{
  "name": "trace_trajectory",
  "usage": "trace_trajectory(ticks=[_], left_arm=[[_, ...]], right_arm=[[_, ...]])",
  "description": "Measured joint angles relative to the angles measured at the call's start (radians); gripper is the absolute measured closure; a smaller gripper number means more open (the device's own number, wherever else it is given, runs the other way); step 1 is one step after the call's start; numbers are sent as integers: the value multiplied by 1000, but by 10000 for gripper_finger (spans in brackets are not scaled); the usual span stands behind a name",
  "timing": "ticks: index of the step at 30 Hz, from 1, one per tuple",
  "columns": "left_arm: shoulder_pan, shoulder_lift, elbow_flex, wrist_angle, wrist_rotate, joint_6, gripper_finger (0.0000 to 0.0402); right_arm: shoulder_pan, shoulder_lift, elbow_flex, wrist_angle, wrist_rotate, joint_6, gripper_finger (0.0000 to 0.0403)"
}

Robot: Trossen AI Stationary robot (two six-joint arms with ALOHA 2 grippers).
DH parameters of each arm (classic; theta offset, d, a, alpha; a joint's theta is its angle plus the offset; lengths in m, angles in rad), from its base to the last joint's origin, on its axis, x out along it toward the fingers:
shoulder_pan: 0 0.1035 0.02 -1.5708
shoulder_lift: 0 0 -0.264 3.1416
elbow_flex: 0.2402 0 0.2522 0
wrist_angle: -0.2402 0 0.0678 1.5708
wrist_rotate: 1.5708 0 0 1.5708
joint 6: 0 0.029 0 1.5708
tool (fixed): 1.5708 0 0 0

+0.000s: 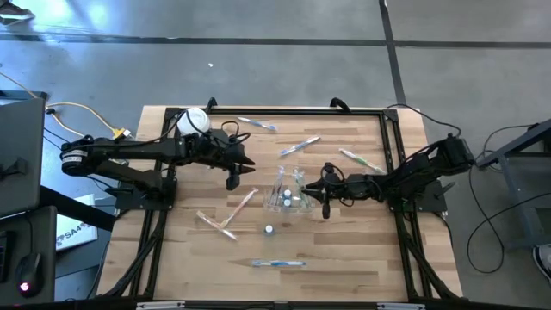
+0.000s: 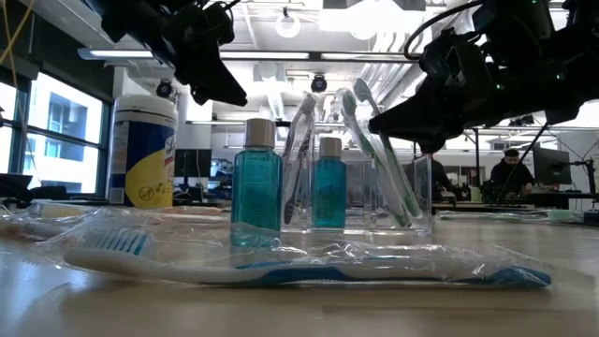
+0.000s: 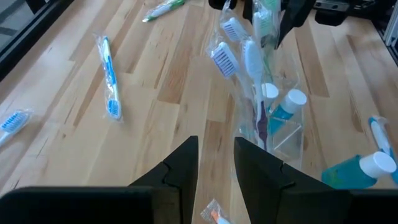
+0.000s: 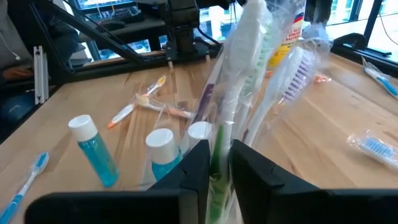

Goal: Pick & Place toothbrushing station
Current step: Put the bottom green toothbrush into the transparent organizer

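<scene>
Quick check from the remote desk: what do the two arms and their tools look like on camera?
Both arms are black, jointed segments with black cables looped along them. The left tool and right tool each end in two dark, flat, wedge-shaped fingers. The left arm's elbow carries a pale ringed joint. No readable markings show.

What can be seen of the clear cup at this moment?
The clear cup stands upright near the table's middle, a see-through, square-sided plastic holder. Wrapped toothbrushes lean in it, heads up, green, white and purple among them. A small blue bottle with a white cap stands inside; a second bottle stands outside, beside it. The right gripper is at the cup's rim, its fingers either side of a green brush. The left gripper hangs apart from the cup.
</scene>
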Motion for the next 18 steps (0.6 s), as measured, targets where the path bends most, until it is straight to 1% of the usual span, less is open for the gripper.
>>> trace_trajectory(ticks=[6, 9, 12, 18], left_arm=[[0, 0, 0, -1, 0, 0, 300], [0, 0, 0, -2, 0, 0, 300], [0, 0, 0, -2, 0, 0, 300], [0, 0, 0, -6, 0, -4, 300]], right_arm=[[0, 0, 0, -2, 0, 7, 322], [0, 0, 0, -9, -1, 7, 301], [0, 0, 0, -19, -2, 8, 269], [0, -1, 0, -19, -2, 8, 185]])
